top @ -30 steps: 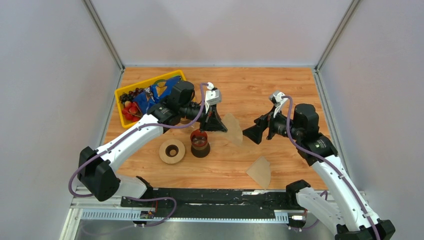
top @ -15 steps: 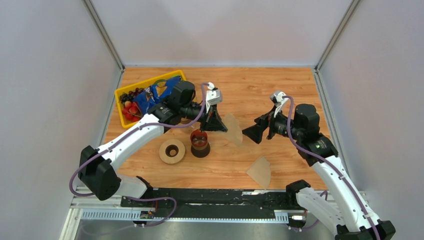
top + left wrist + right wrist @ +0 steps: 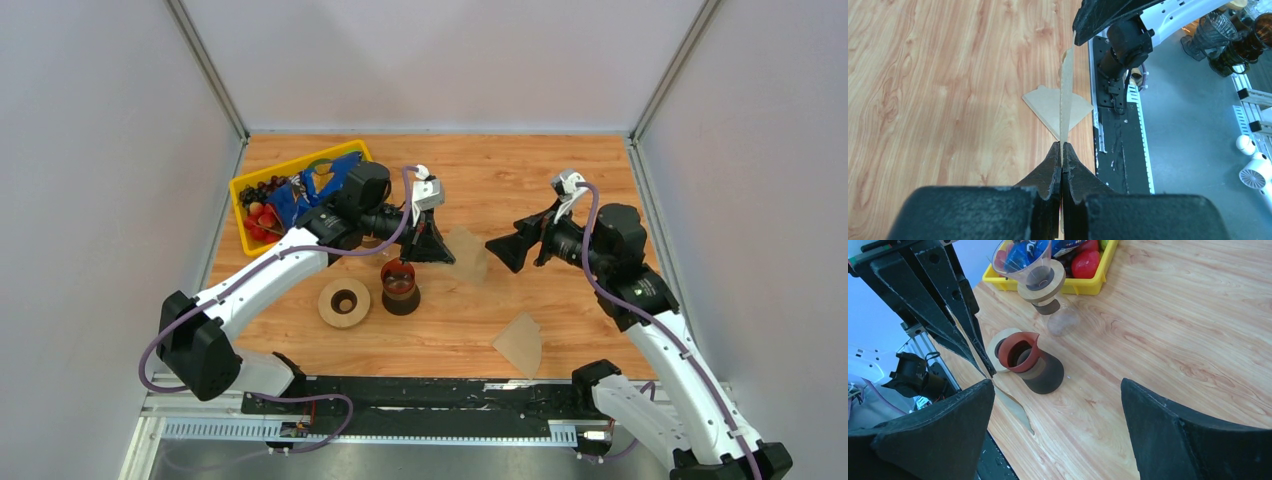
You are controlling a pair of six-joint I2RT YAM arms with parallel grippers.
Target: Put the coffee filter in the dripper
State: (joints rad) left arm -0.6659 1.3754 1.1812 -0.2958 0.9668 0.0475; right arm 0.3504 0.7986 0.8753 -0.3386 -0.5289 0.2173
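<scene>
Over the middle of the wooden surface, in the overhead view, we see the left end effector clenched on one corner of the coffee filter, which is held in the air between the two arms. The right end effector faces it from just beside, its jaws spread wide and grasping nothing. A second paper filter lies flat nearer the arm bases, and a dark red-brown vessel and a tan ring disc stand close to the left wrist. From the left wrist, we see the coffee filter edge-on, a thin tan strip running straight out from the pinched fingertips toward one black finger of the right end effector; whether paper and finger touch we cannot tell. From the right wrist, the dripper stands upright just beside the yellow bin, past the left end effector and beyond the vessel. We judge the coming move turns on this: the filter's long axis points away from the dripper, toward the right arm, while the left arm is the nearer to the dripper.
</scene>
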